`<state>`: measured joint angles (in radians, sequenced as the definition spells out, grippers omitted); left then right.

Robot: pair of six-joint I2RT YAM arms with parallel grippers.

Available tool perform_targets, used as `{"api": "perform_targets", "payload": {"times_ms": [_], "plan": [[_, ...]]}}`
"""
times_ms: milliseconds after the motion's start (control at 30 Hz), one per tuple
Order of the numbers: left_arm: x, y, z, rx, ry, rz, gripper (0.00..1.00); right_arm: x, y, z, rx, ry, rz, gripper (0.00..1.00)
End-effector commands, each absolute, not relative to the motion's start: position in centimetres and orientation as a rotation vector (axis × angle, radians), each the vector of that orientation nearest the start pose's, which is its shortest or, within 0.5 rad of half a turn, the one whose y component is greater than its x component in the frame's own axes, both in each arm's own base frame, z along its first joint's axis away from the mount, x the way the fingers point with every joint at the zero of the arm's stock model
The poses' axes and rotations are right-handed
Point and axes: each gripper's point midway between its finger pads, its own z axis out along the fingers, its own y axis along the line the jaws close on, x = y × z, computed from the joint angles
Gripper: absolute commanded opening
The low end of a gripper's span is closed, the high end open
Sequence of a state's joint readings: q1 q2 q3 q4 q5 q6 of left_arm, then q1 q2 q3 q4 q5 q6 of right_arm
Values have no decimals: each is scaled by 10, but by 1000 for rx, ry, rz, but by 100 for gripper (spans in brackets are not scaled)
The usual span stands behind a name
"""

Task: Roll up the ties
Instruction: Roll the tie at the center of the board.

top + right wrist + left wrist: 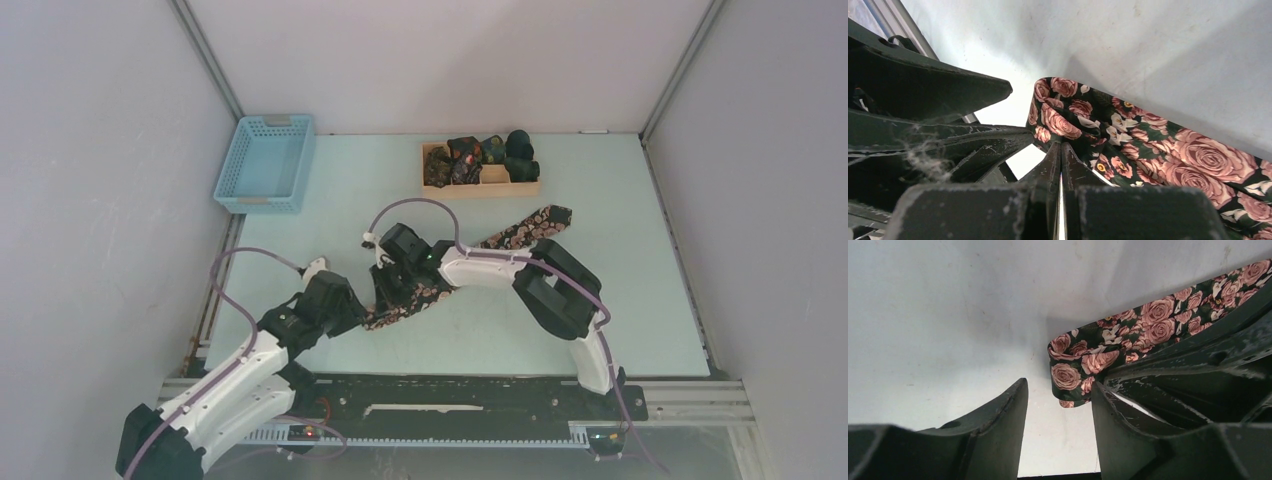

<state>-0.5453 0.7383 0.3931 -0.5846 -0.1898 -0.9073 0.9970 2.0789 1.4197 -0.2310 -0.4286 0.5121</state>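
The long tie (528,226) lies diagonally across the worktop's middle, its folded near end pinched in the clenched right gripper (1061,146). The left gripper (1059,390) stands released just beside that fold, grasping nothing.

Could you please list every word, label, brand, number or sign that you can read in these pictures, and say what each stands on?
None: no view shows readable text. The tie bears only a rose pattern; the basket and the tray show no lettering.
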Motion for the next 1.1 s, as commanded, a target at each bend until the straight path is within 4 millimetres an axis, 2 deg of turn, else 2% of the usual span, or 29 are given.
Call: {"api": "perform_targets", "payload": {"times_ms": [0,433,867,1000,1067], "plan": [[184,-117,49,-502,2445,-444,55,199,460,40,-848,2585,1070,0],[187,-128,36,-511,2453,-543,53,197,455,18,-841,2649,1058,0],[183,-136,18,-646,2451,-661,49,194,451,9,-848,2676,1051,0],[182,-137,11,-670,2455,-677,42,195,450,9,-846,2678,1049,0],[182,-139,10,-678,2457,-691,32,195,450,9,-846,2676,1050,0]]}}
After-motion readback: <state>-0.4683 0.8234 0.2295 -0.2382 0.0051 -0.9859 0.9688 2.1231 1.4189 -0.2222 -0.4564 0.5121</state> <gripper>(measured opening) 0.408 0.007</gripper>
